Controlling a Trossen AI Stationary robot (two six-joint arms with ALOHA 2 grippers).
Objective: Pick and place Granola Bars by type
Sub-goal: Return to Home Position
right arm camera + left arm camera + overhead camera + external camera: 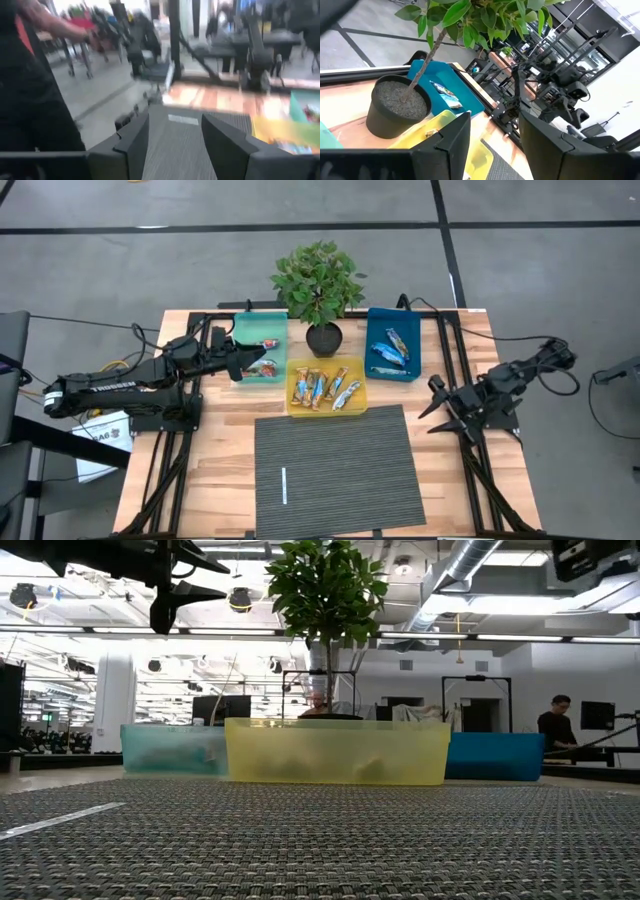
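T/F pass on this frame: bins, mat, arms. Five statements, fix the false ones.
The mat holds only a thin white stick. True.
Blue bars lie in the yellow bin. True.
The potted plant stands behind the yellow bin. True.
The left gripper has its jaws clamped on a red bar. False: jaws open and empty, above the green bin.
The right gripper hangs over the mat. False: beside it, right.

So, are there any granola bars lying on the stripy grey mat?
No, only a thin white stick lies on the mat; the granola bars are in the bins behind it.
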